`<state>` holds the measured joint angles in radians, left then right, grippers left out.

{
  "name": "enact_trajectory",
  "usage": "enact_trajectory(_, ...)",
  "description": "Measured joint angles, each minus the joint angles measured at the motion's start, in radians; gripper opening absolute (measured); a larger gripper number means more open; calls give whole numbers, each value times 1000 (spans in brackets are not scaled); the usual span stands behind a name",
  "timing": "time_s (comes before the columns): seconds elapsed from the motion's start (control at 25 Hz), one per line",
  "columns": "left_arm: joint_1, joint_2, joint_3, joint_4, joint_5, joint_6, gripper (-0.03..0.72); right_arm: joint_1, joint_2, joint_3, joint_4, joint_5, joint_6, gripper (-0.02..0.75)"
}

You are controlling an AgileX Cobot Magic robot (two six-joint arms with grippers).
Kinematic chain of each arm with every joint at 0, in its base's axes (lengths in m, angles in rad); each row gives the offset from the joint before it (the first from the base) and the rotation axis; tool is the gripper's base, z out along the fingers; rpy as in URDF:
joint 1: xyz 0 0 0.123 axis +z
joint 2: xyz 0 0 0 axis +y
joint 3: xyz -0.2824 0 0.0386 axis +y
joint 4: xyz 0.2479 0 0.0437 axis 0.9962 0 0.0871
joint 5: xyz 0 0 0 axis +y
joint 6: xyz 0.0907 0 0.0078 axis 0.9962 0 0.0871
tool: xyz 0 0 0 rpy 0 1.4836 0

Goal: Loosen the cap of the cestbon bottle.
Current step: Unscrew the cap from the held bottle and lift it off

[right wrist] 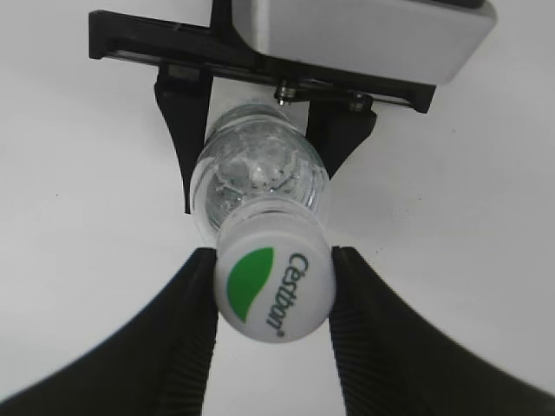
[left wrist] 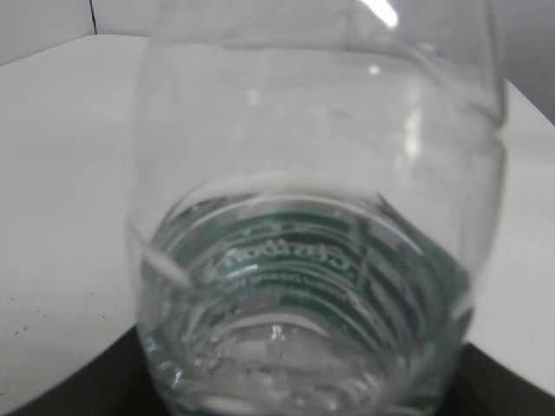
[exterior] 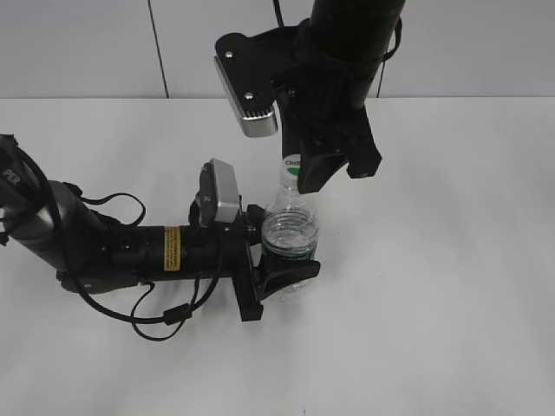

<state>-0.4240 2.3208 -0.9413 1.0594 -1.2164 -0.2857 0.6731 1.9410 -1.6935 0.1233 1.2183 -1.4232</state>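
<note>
Fingers (right wrist: 186,338) of the right gripper (right wrist: 273,334) stand either side of the cap (right wrist: 274,286) at lower centre of the right wrist frame, their ribbed black pads pressed against its white rim, so this gripper is closed on the cap. Cap top shows a green half-oval and the word "Cestbon".

Left gripper (exterior: 282,256), at centre of the exterior frame, has its black fingers wrapped round the lower body of the cestbon bottle (exterior: 290,230), closed on it. The right wrist view confirms this from above: the two fingers (right wrist: 178,130) flank the bottle body (right wrist: 256,173) in the upper centre of that frame.

Bottle stands upright on the white table (exterior: 451,260), centre of the exterior frame, clear-walled with a green label band low down. In the left wrist frame the bottle (left wrist: 312,217) fills nearly the whole view; the label lettering reads reversed through the plastic.

Right arm (exterior: 347,52) descends from the upper centre of the exterior frame; left arm (exterior: 113,247) lies along the table from the left edge.
</note>
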Motion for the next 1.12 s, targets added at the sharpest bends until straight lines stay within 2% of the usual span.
enact_trajectory(0.88,0,-1,-1,17,-6,-3,411,9,-100,0,-5,5,-57,295)
enact_trajectory(1.0,0,-1,-1,17,-6,-3,411,9,-141,-1,-6,5,20,295)
enact_trajectory(1.12,0,-1,0,9,-6,-3,411,9,-175,-29,-20,5,211,295)
